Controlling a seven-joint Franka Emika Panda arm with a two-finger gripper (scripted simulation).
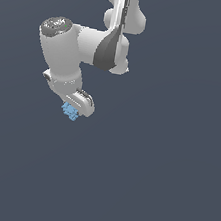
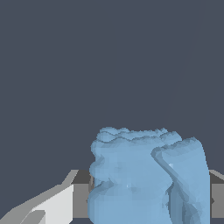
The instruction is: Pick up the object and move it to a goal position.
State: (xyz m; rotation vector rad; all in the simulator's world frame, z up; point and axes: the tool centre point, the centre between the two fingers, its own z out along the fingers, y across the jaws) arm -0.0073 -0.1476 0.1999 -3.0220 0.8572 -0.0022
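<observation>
The object, a tiny light-blue bumpy block [image 1: 70, 111], sits at the tip of my white gripper [image 1: 75, 108] in the exterior view, left of centre, and much of it is hidden by the hand. In the wrist view the block [image 2: 146, 175] fills the space between my grey and white fingers [image 2: 52, 205], and their pads press against its sides. The gripper is shut on the block. The background is a plain dark grey-blue, so I cannot tell how high the block is above any surface.
The white arm [image 1: 111, 37] reaches in from the upper middle of the exterior view and bends toward the exterior view's left. Nothing else shows but the plain dark grey-blue ground [image 1: 162, 181].
</observation>
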